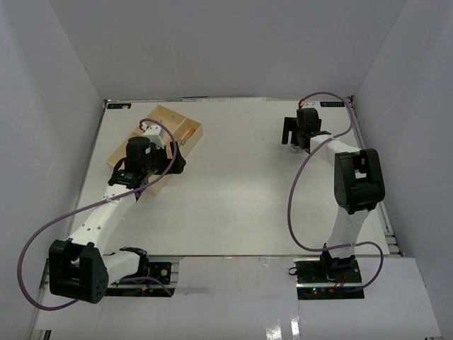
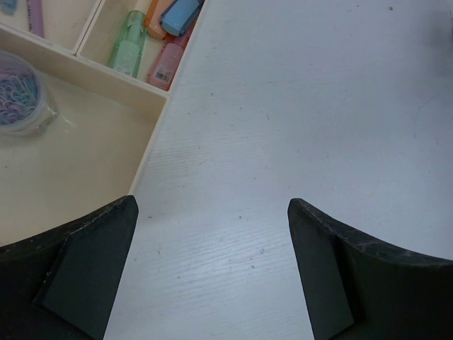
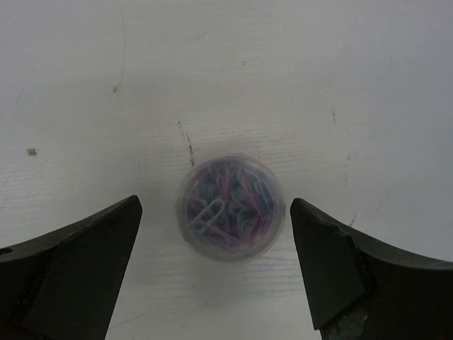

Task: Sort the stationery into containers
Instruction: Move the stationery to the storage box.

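Note:
The cream tray (image 1: 190,129) sits at the far left. In the left wrist view its large compartment (image 2: 85,163) holds a round jar of paper clips (image 2: 18,103). A smaller compartment holds green (image 2: 127,46), orange (image 2: 154,20), blue (image 2: 180,13) and pink (image 2: 166,64) markers. A pink pen (image 2: 35,15) shows at the top left. My left gripper (image 2: 212,269) is open and empty, over bare table just right of the tray's wall. My right gripper (image 3: 214,212) is open at the far right (image 1: 292,136), its fingers on either side of another jar of clips (image 3: 230,205), not touching it.
White walls enclose the table on the left, back and right. A purple cable (image 1: 301,177) loops off the right arm over the table. The left arm (image 1: 106,209) stretches from its base towards the tray.

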Controlling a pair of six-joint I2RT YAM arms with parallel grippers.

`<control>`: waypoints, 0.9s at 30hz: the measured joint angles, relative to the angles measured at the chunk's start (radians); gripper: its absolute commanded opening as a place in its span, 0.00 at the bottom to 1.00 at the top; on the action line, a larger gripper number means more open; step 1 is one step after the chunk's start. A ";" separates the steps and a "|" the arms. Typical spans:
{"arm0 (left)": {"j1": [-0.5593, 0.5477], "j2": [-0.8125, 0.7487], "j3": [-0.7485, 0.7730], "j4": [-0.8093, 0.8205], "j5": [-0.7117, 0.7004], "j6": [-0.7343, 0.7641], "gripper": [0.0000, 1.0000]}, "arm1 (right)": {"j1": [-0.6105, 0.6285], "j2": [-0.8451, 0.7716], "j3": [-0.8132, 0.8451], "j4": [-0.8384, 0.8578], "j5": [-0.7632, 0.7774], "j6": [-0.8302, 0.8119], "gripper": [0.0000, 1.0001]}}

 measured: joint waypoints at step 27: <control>-0.032 -0.019 -0.003 0.017 -0.015 0.024 0.98 | 0.317 -0.104 -0.138 0.045 -0.167 -0.210 0.45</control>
